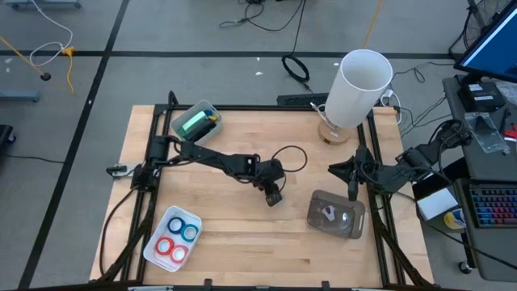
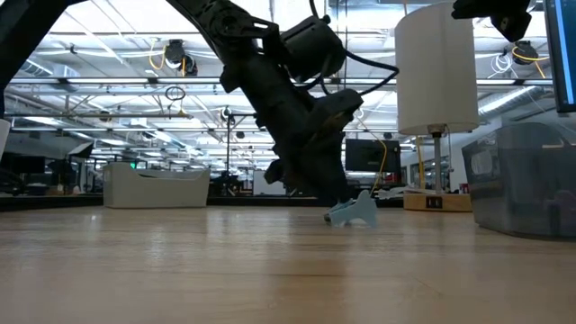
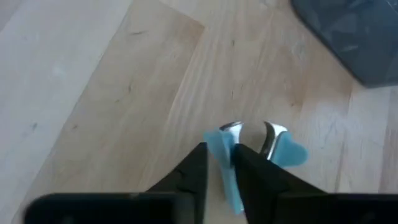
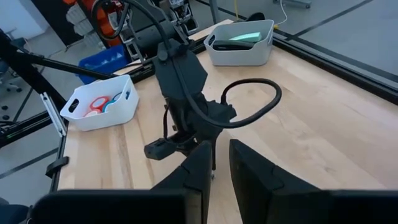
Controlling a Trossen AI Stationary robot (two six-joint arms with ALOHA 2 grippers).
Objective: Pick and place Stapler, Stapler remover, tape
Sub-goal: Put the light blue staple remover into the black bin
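A pale blue staple remover [image 3: 287, 153] with metal claws sits at the table's middle, low on the wood in the low view [image 2: 355, 212]. My left gripper [image 3: 219, 163] reaches over from the left and is closing on it [image 1: 275, 196]. The green stapler [image 1: 196, 123] lies in a white bin at the far left. Red and blue tape rolls [image 1: 178, 238] lie in a white bin at the near left. My right gripper [image 4: 216, 163] waits shut near the table's right edge [image 1: 352, 187], touching nothing. My left gripper is closing on one blue plastic wing [image 3: 219, 149] of the staple remover with its two fingers, coming slantwise from above and from the table's left. The other wing and the metal claws [image 3: 273, 138] stick out past the fingertips. The remover's underside is at the table surface [image 2: 353, 220].
A grey translucent bin [image 1: 337, 215] with a small pale thing inside stands just right of the left gripper, near side. A tall white cylinder on a wooden base [image 1: 361, 87] stands at the far right. A black cable loops [image 1: 289, 155] behind the left wrist. Bare wood lies between the bins.
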